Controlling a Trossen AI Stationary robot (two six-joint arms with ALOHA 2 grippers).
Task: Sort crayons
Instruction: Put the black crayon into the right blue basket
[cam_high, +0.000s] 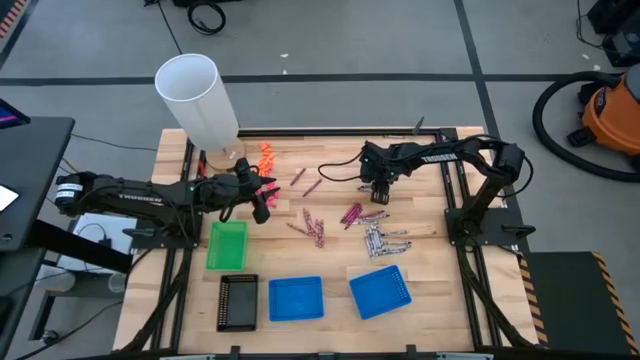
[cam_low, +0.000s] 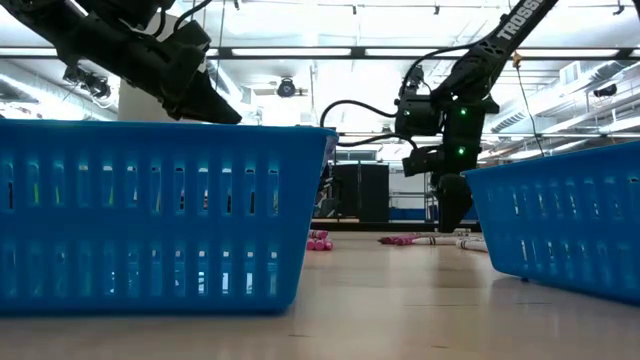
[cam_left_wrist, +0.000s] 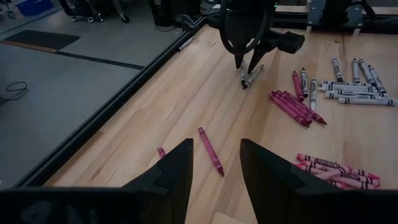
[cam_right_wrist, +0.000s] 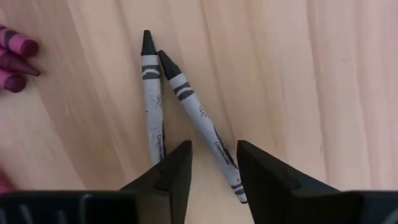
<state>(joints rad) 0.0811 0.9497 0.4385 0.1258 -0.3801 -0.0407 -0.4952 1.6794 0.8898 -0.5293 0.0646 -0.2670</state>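
High view: right gripper (cam_high: 379, 196) points down at the mid-table; left gripper (cam_high: 262, 195) hangs above the green tray (cam_high: 227, 245). Crayons (cam_high: 355, 214) lie scattered between the arms.

Low view: right gripper (cam_low: 451, 212) reaches the tabletop.

Left wrist view: left fingers (cam_left_wrist: 177, 171) released, empty.

Right wrist view: fingers (cam_right_wrist: 179, 167) parted, straddling two grey crayons (cam_right_wrist: 186, 99), grasping neither

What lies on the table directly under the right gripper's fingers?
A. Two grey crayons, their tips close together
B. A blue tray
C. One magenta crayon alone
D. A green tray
A. The right wrist view shows the right gripper open over two grey crayons on the bare wooden table, their dark tips nearly meeting.
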